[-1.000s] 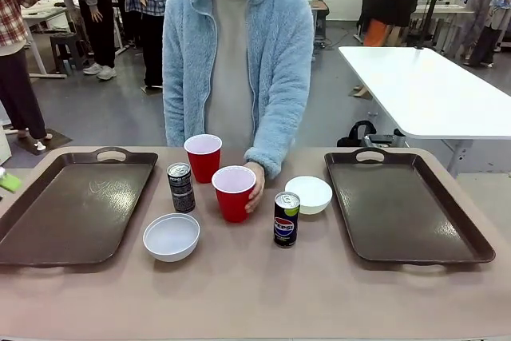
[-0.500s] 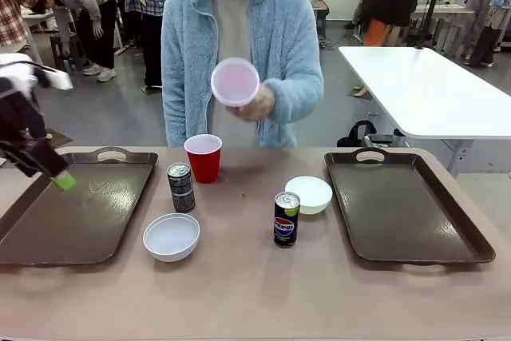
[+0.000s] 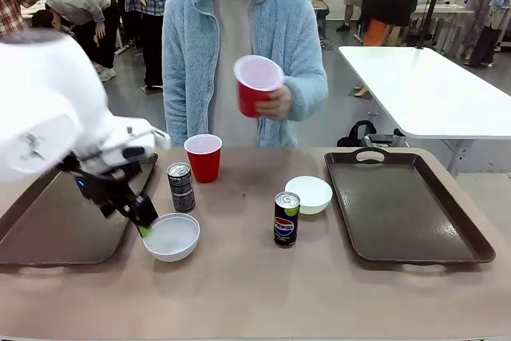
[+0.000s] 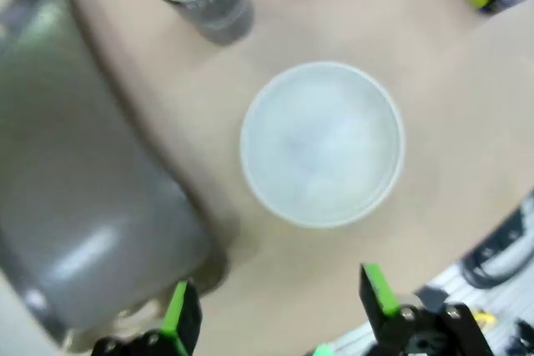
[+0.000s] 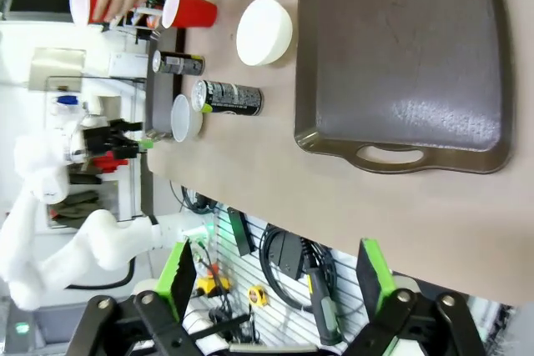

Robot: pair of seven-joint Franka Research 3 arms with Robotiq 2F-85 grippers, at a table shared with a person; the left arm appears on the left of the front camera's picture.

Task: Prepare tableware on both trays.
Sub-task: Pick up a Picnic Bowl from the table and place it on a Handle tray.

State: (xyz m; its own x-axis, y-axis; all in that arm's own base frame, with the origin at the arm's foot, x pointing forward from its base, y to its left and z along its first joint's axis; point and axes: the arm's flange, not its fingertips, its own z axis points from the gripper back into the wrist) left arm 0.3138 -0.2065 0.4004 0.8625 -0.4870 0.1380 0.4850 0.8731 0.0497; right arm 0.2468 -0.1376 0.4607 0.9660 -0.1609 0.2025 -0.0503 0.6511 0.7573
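1. Presently at risk: near bowl [image 3: 171, 236], shallow, white, near the table's [image 3: 255, 293] front edge. The left gripper [image 3: 144, 226] hangs at its left rim with jaws spread wide and nothing between them. Whether a pad touches the rim cannot be told. A pinch on so low a rim could slip or flip the bowl, and a nudge could push it along the table.
2. Also at risk: black-grey can [image 3: 180, 187], upright just beyond that bowl. The left arm passes close, so a careless swing could topple it against the standing red cup [image 3: 204, 157] behind it.
3. Shared space: a person's hand [image 3: 279, 103] holds the held red cup [image 3: 257, 84] tilted in the air above the table's far edge. A reach across the middle could meet it.
4. Right gripper [image 5: 275, 271]: jaws spread, holding nothing, past the handle end of the right tray [image 3: 407, 205], well apart from all tableware.
5. Left tray [image 3: 48, 229], at the table's left edge: nothing seen in it, though it is partly hidden by the arm.
6. Right tray, at the table's right edge: bare.
7. Near bowl: empty in the left wrist view.
8. Far bowl [image 3: 308, 194], mid-table just beside the right tray: looks empty.
9. Cups: both show white insides with no contents visible.
10. Pepsi can [image 3: 286, 219]: upright, mid-table, just in front of the far bowl.
11. Progress, as a judgement: no piece sits on either tray yet.
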